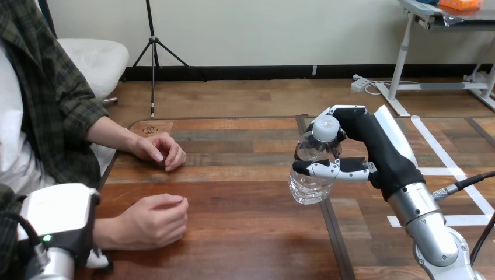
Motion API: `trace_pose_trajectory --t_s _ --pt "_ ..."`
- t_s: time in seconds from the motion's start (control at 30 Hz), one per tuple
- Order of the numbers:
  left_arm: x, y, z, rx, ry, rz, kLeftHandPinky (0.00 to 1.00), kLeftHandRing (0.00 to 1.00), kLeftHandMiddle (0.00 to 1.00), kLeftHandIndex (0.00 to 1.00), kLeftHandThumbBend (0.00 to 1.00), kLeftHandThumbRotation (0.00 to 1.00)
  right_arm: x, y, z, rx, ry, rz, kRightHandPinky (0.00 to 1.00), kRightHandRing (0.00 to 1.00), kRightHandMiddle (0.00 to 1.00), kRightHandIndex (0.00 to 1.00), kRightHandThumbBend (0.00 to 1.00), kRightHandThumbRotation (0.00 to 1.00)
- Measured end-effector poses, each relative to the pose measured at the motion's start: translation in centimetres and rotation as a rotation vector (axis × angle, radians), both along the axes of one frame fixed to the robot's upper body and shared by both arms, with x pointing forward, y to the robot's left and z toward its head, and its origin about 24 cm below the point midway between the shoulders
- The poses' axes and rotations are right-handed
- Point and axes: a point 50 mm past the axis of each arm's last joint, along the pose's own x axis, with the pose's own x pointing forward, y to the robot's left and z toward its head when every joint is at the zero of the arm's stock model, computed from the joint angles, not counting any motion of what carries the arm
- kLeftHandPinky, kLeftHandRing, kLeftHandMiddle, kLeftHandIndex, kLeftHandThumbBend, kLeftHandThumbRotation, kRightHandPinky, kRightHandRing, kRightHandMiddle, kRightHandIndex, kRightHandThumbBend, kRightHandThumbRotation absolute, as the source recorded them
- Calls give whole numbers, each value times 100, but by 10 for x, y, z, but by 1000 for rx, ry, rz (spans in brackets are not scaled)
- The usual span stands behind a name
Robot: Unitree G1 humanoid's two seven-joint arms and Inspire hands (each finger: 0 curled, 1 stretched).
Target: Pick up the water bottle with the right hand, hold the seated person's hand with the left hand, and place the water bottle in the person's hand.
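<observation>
Right hand (373,149), centre right, grips the bottle (308,189) upright, evidently for delivery to the person's hand (154,220) at lower left.

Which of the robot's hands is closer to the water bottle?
Right. The right robot hand has its fingers curled round the water bottle. The left robot hand is far across at the view's left, beside the person's nearer hand.
</observation>
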Motion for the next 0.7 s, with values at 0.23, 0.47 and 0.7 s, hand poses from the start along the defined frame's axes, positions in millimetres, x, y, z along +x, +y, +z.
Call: trace_pose_trajectory --t_s 0.23,0.47,0.7 --pt "-4 3 -15 18 -25 4 76 79 82 77 87 5 0 0 0 4 5 7 42 45 47 43 68 0" --pt "-6 1 -23 38 -68 -13 75 79 82 78 85 7 0 1 0 6 6 9 41 45 47 43 67 0" --pt "-7 1 -24 46 -74 -5 75 79 82 79 83 8 0 1 0 7 5 9 40 44 46 43 67 0"
